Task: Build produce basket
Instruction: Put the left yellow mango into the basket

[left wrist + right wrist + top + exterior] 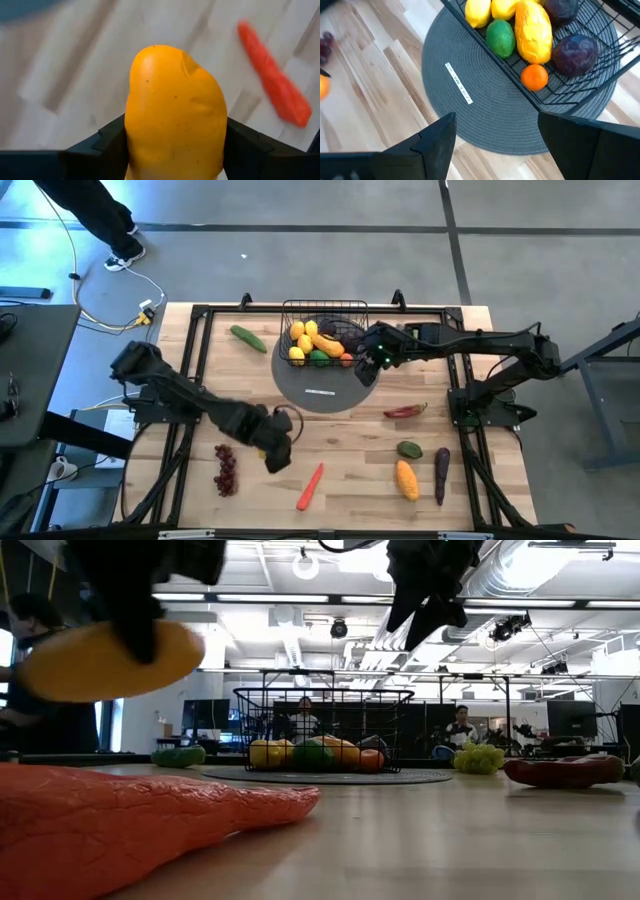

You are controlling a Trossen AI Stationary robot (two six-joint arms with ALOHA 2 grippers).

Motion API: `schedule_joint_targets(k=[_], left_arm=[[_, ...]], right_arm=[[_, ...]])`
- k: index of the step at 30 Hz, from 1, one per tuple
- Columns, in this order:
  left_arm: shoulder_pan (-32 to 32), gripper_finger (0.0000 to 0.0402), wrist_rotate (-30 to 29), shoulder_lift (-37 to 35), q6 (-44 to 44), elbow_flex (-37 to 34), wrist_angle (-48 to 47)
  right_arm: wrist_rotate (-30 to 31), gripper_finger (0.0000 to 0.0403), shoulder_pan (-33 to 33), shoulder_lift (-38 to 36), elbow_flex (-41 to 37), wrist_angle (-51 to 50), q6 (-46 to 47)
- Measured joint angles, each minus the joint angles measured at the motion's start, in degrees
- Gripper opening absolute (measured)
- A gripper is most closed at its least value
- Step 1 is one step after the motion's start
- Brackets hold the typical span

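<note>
A black wire basket (325, 330) part-filled with fruit sits on the table; an orange mango (175, 110) is held aloft.

Lab (exposed ducts (520, 570), monitors (572, 718))

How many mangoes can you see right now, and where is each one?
3. One mango is held in the left gripper above the table, one lies on the wood beside the eggplant, and one is in the basket. More may be hidden there.

An orange-yellow mango (175, 115) sits between black fingers (102, 145) above the pale striped wood table (350, 470). The black wire basket (580, 85) on the grey ribbed mat (485, 115) holds yellow lemons (479, 11), a green lime (500, 37) and purple plums (575, 54). A red-orange carrot (310, 487) and dark red grapes (226, 468) lie on the wood.
</note>
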Motion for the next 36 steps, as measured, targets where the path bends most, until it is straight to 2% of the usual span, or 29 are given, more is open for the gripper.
schedule_joint_targets(k=[11,18,31,36], left_arm=[[13.7,0.0232,-3.6,-6.7,19.9,0.0,1.2],[22.6,0.0232,-3.4,-10.7,32.3,0.0,1.9],[36.6,0.0232,-1.5,-13.9,52.2,0.0,11.7],[41.4,0.0232,3.9,-13.8,55.8,0.0,19.3]], right_arm=[[0.1,0.0261,0.0,-2.0,0.0,0.0,6.6],[0.3,0.0262,0.0,-2.2,0.0,-0.1,10.9],[7.5,0.0261,0.0,-2.2,0.0,-0.5,19.3],[10.5,0.0261,0.0,-2.2,0.0,-0.9,21.9]])
